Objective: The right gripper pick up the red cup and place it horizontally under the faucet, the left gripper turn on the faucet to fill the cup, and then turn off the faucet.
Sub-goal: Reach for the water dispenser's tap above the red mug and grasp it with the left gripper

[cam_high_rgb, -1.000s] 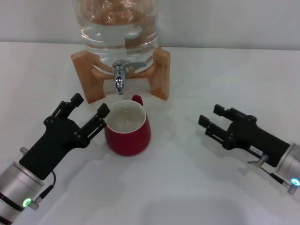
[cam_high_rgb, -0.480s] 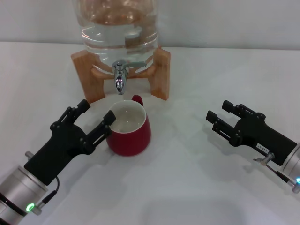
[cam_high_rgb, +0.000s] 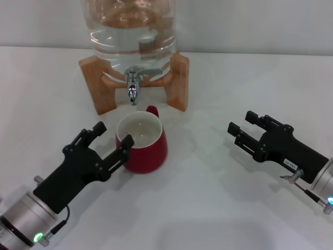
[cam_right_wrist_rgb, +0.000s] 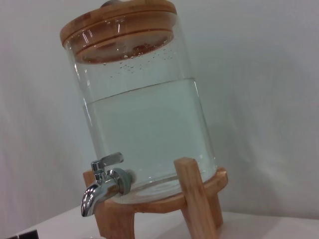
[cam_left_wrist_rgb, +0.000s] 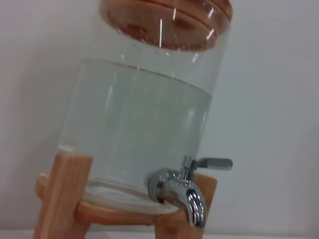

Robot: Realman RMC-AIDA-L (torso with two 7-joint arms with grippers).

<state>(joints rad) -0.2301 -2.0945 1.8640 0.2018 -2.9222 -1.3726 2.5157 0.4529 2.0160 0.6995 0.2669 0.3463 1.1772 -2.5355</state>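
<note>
The red cup (cam_high_rgb: pixel 147 148) stands upright on the white table, its off-white inside showing and its handle toward the faucet (cam_high_rgb: pixel 133 87). The chrome faucet's spout points down just behind the cup, and no stream shows from it. The faucet also shows in the left wrist view (cam_left_wrist_rgb: pixel 185 192) and in the right wrist view (cam_right_wrist_rgb: pixel 103 187). My left gripper (cam_high_rgb: pixel 112 135) is open at the cup's left side. One of its fingertips (cam_high_rgb: pixel 127 141) overlaps the cup's rim, and I cannot tell if it touches. My right gripper (cam_high_rgb: pixel 240 121) is open and empty, well to the right of the cup.
A clear water jug (cam_high_rgb: pixel 132 31) sits on a wooden stand (cam_high_rgb: pixel 177 83) at the back of the table (cam_high_rgb: pixel 218 198). It fills both wrist views, the left (cam_left_wrist_rgb: pixel 139 119) and the right (cam_right_wrist_rgb: pixel 149 124). A pale wall stands behind it.
My left gripper has lowered and moved slightly in toward the cup, from beside the cup's left side to its near-left rim. My right gripper shifted slightly right, then held still. The cup has not moved.
</note>
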